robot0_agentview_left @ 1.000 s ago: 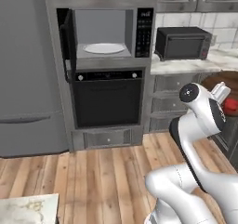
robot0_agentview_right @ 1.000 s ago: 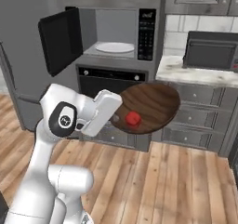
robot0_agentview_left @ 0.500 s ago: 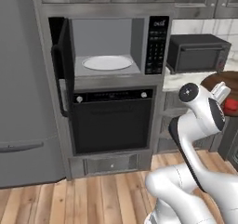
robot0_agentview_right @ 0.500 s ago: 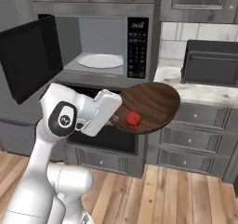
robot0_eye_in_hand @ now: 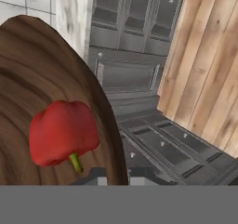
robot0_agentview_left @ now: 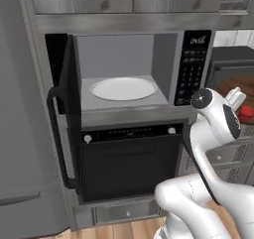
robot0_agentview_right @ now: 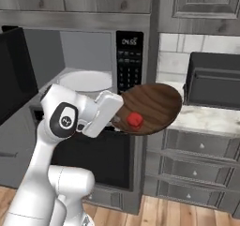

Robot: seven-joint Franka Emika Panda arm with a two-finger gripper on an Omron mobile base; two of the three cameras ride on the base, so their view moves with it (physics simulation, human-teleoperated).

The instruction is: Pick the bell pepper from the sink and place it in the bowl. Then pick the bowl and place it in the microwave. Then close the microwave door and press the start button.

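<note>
Right base view showed the microwave door (robot0_agentview_right: 16,75) swung open at left, the microwave (robot0_agentview_right: 89,56) cavity with its white turntable (robot0_agentview_right: 86,81) beside it, then the bent arm. Its pincer (robot0_agentview_right: 117,119) was clenched on the near rim of the bowl (robot0_agentview_right: 152,109), held level at the arm's right, the bell pepper (robot0_agentview_right: 134,120) inside. The cavity lay leftward and beyond the bowl.

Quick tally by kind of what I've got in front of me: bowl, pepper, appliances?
Bowl: 1
Bell pepper: 1
Microwave: 1
Turntable plate: 1
Oven: 1
Toaster oven: 1
Total: 6
</note>
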